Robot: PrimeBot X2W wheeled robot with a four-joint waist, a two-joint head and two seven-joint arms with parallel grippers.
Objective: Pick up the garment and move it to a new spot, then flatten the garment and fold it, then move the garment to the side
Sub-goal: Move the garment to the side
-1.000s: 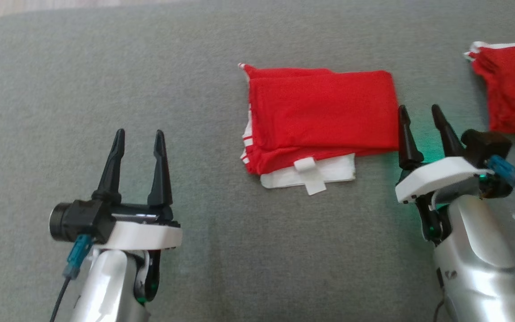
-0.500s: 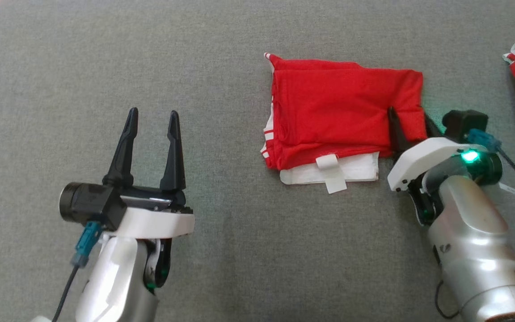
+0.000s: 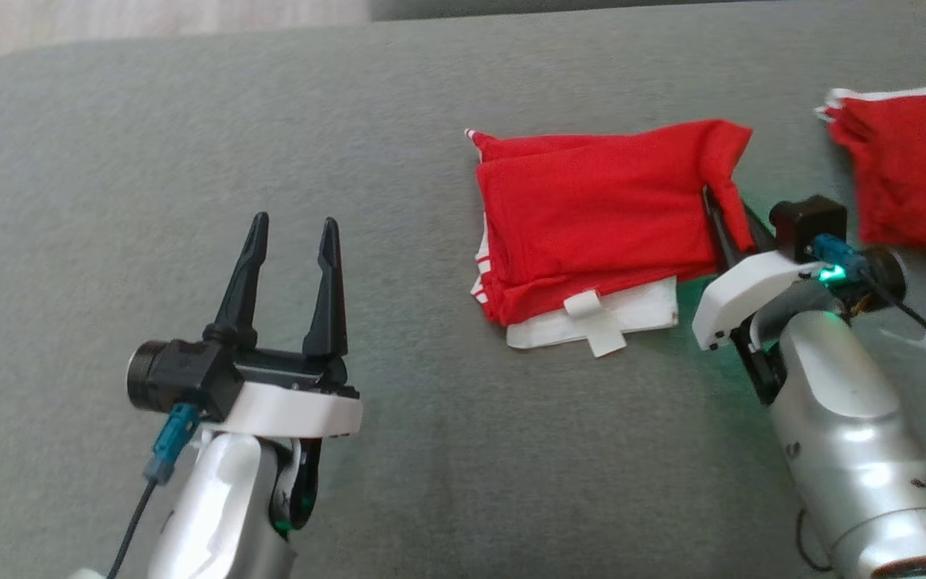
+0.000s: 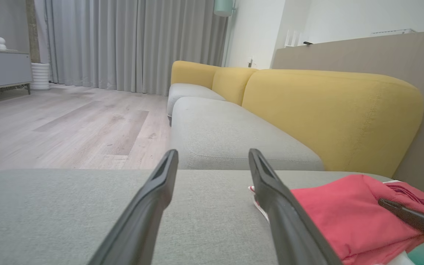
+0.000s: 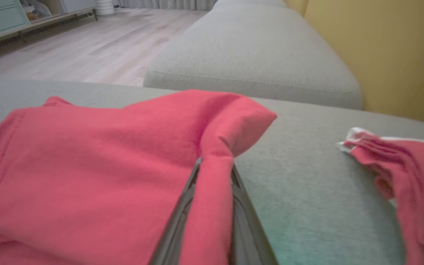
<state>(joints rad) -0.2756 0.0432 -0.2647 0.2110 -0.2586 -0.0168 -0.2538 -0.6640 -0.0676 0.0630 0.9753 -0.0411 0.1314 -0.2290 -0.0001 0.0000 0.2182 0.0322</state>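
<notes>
The garment [image 3: 592, 209] is a red folded piece with a white hem, lying on the grey seat cushion [image 3: 190, 121] right of centre. My right gripper [image 3: 727, 215] is shut on the garment's right edge, and that edge stands bunched up over the fingers. The right wrist view shows red cloth [image 5: 105, 154] pinched between the right gripper's [image 5: 214, 165] two fingers. My left gripper [image 3: 292, 221] hovers open at the lower left, well apart from the garment. In the left wrist view the left gripper [image 4: 212, 152] holds nothing, with the garment [image 4: 329, 206] to its right.
A second red cloth [image 3: 913, 169] with white trim lies at the right edge, close to my right wrist; the right wrist view also has this second cloth [image 5: 399, 165]. Yellow backrests [image 4: 326, 110] stand beyond the cushion. Wooden floor [image 3: 109, 16] borders its far left corner.
The right gripper moved in onto the garment's right edge and shut on it; that edge now stands bunched and lifted. The head camera shifted. The left gripper stayed open.
</notes>
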